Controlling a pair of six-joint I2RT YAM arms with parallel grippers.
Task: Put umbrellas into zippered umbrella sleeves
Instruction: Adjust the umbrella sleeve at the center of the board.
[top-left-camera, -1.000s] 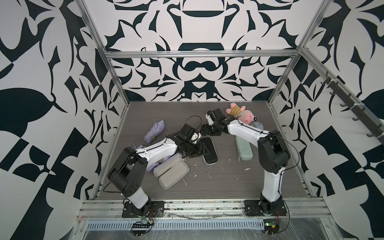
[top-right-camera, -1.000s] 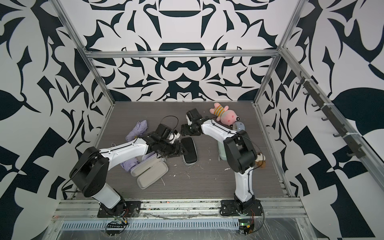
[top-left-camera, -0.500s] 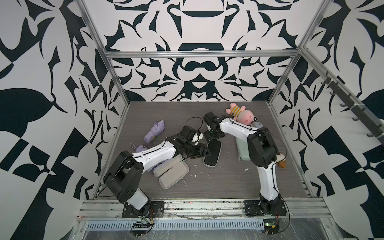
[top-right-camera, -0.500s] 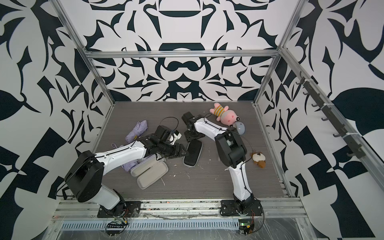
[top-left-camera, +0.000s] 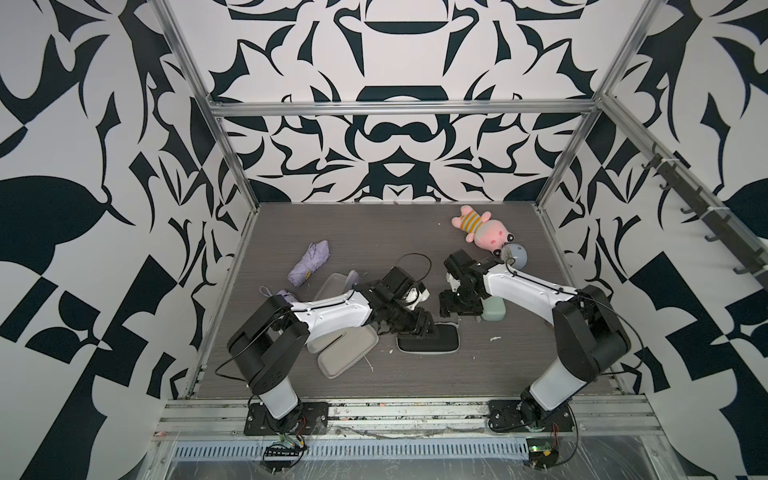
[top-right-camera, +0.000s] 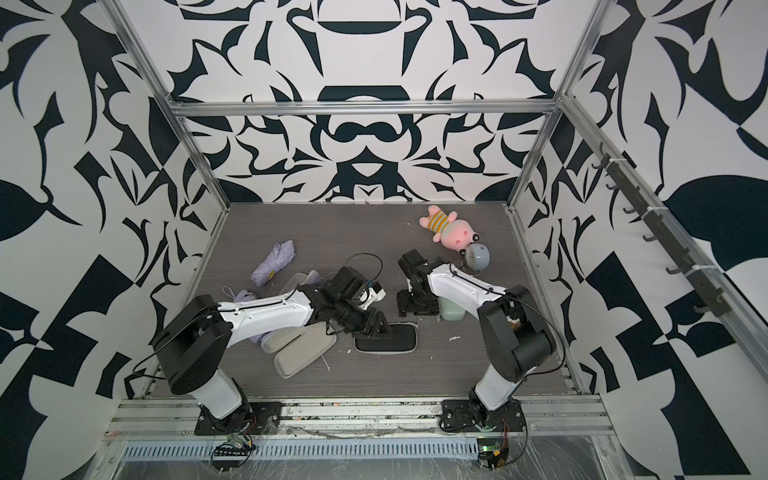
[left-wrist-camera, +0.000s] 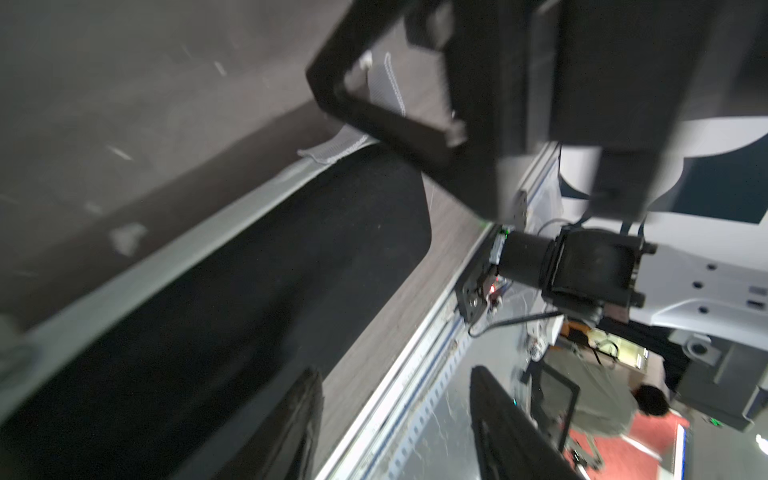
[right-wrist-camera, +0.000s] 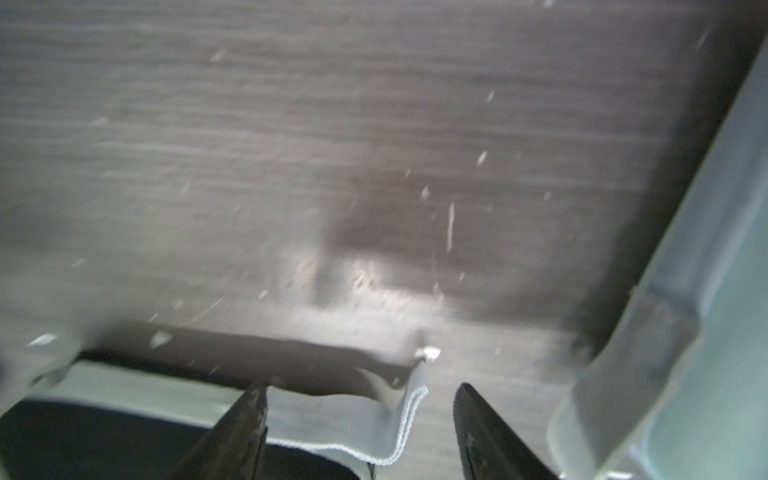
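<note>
A black zippered umbrella sleeve (top-left-camera: 430, 340) (top-right-camera: 386, 340) lies crosswise on the table. My left gripper (top-left-camera: 422, 324) (left-wrist-camera: 395, 370) is at its left end, open, with one finger (left-wrist-camera: 299, 428) over the black shell (left-wrist-camera: 249, 291). My right gripper (top-left-camera: 451, 309) (right-wrist-camera: 361, 386) hovers at the sleeve's far right corner, open, with the grey zip tape (right-wrist-camera: 395, 415) loose between its fingers. A lilac umbrella (top-left-camera: 309, 270) (top-right-camera: 272, 266) lies at the back left. A second lilac umbrella (top-left-camera: 284, 296) peeks from behind my left arm. Open lilac sleeves with grey lining (top-left-camera: 347, 353) (top-right-camera: 303, 353) lie beside that arm. A mint sleeve (top-left-camera: 492, 309) (right-wrist-camera: 685, 332) sits under my right arm.
A pink plush toy (top-left-camera: 484, 230) and a round pale-blue clock (top-left-camera: 515, 255) lie at the back right. Metal frame posts and patterned walls close in the table (top-left-camera: 519, 353). Small white scraps dot the surface. A slotted rail (top-left-camera: 374, 451) runs along the front.
The black sleeve has swung from lengthwise to crosswise and slid toward the front. Both grippers followed it forward, and their jaws narrowed a little.
</note>
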